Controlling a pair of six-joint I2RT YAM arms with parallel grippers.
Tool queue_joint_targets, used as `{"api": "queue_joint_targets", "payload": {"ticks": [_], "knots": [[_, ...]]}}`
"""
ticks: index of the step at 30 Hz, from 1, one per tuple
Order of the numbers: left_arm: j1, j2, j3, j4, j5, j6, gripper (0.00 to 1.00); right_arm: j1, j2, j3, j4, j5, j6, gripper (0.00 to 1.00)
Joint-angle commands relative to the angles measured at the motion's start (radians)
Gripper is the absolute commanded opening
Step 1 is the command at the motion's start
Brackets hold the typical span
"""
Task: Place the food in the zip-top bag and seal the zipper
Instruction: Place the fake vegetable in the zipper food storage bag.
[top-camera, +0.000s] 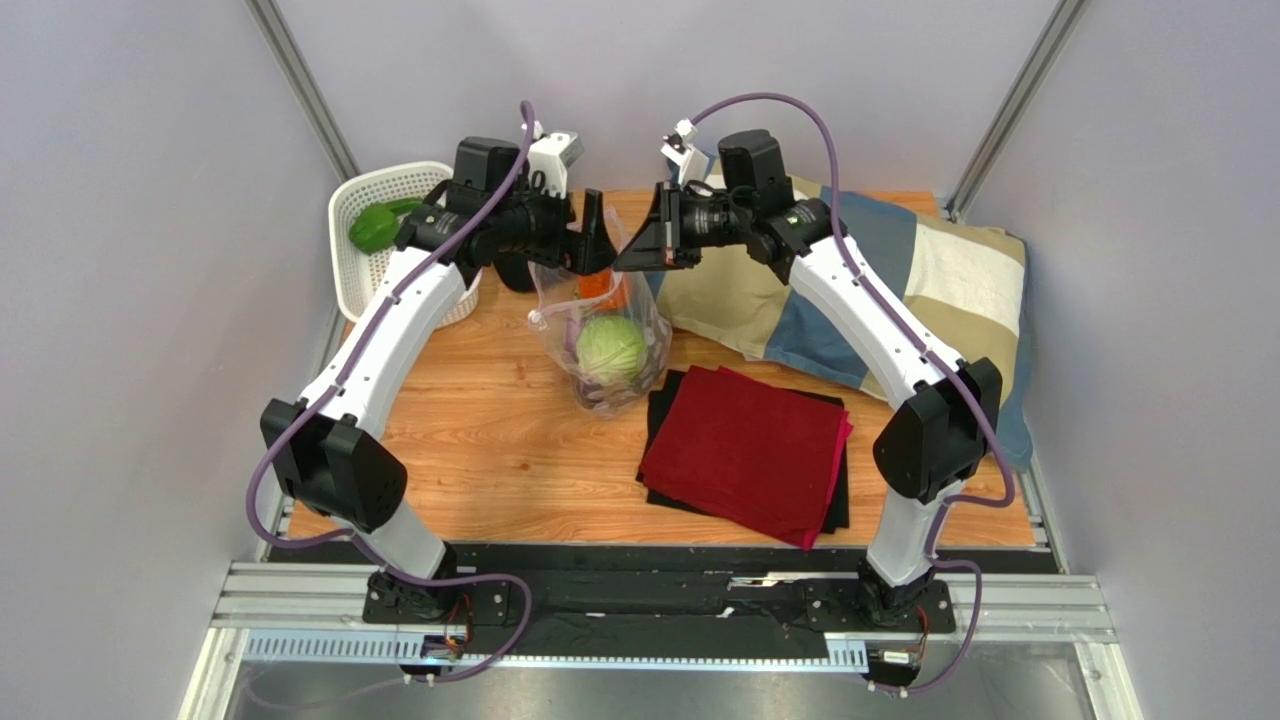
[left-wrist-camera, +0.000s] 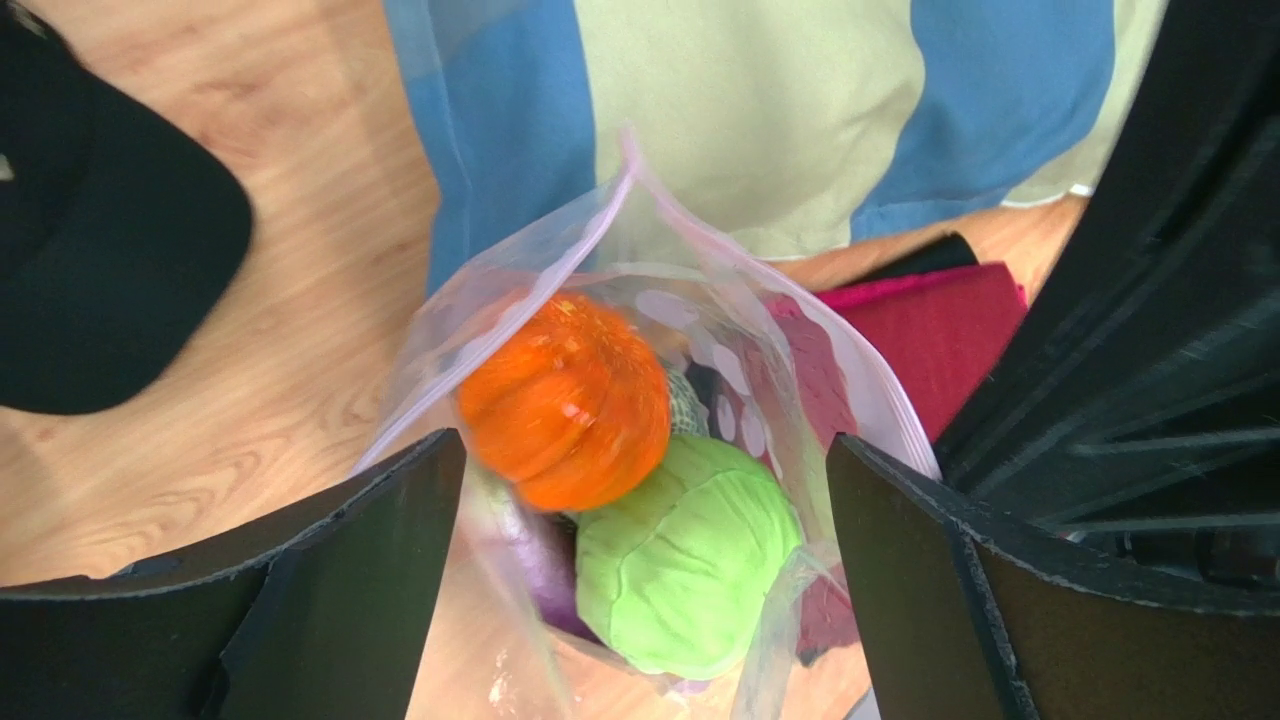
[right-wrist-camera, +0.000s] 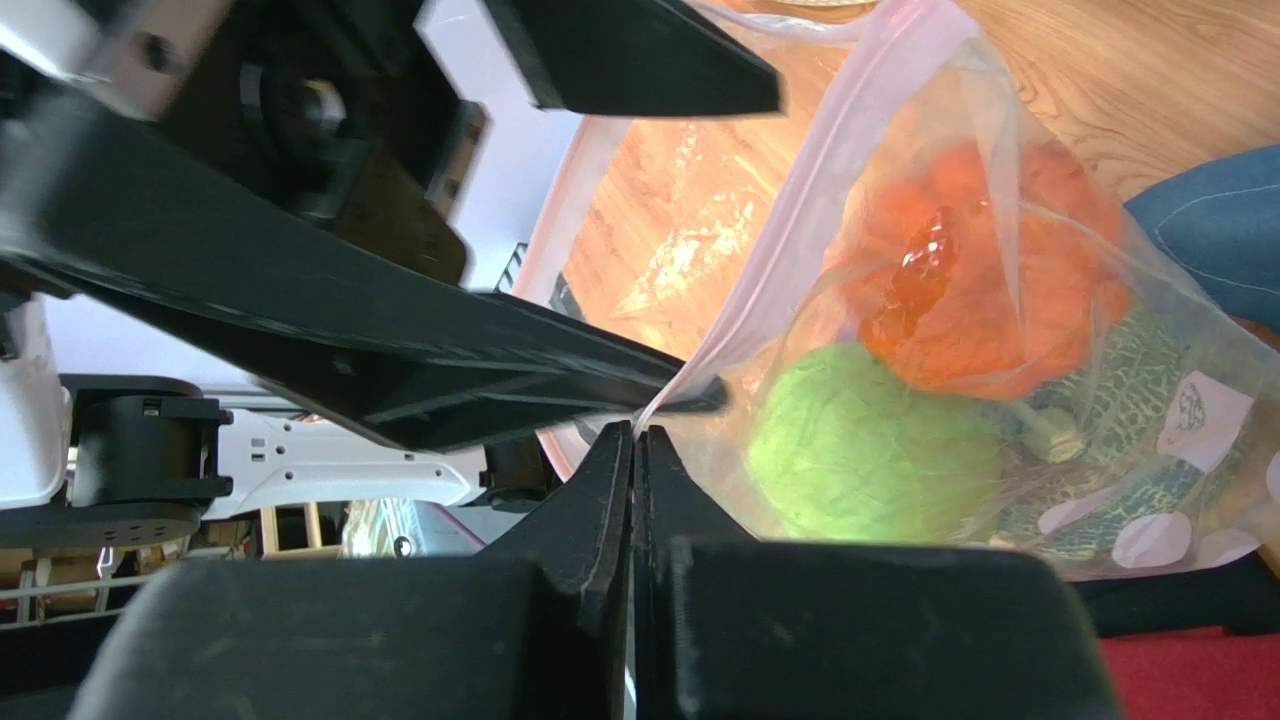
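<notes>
Produce is seen piled inside the zip-top bag (top-camera: 609, 338), which is stood on end at the far middle of the wooden table (top-camera: 496, 435) with its mouth turned upward. The bag's rim is pinched between the pressed-together jaws of the right gripper (right-wrist-camera: 636, 450), apparently so that the limp plastic is kept upright and the mouth held wide for loading. The left gripper (left-wrist-camera: 643, 450) is hung directly above that mouth, its jaws spread wide and nothing caught between them; it is placed, by all appearances, so that anything let go falls straight in. An orange pumpkin (left-wrist-camera: 564, 398) is lodged uppermost and a pale green cabbage (left-wrist-camera: 688, 555) is wedged beneath it. A sliver of purple eggplant (left-wrist-camera: 534, 567) is glimpsed beside the cabbage, and netted melon (right-wrist-camera: 1115, 450) is pressed against the bag's wall. The zipper (left-wrist-camera: 812, 318) is shown parted, so sealing is judged not yet done. Green peppers (top-camera: 373, 228) are left in the white basket (top-camera: 349, 203) at the far left, well apart from the bag, so loading is judged unfinished. A red cloth (top-camera: 747, 450) is laid over a black cloth (top-camera: 657, 417) near the right, a striped cushion (top-camera: 917, 270) is propped at the far right, and the table is enclosed by plain grey walls (top-camera: 135, 225).
</notes>
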Motion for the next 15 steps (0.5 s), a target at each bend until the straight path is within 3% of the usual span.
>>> {"api": "queue_joint_targets", "payload": {"ticks": [1,5,8,10,15], "knots": [[0.060,-0.037,0.087,-0.022,0.035,-0.001,0.99,-0.025,0.014,0.024,0.052,-0.010,0.020,0.00],[0.187,-0.071,0.113,-0.012,0.194,-0.097,0.99,-0.031,0.017,0.012,0.060,-0.013,0.011,0.00],[0.329,-0.115,0.055,0.109,0.224,-0.172,0.99,-0.035,0.020,0.013,0.059,-0.017,0.003,0.00],[0.396,-0.106,0.040,0.168,0.199,-0.171,0.99,-0.036,0.020,0.015,0.060,-0.020,-0.001,0.00],[0.542,0.053,0.139,0.125,0.000,-0.004,0.97,-0.043,0.006,-0.017,0.072,-0.021,-0.017,0.00]]}}
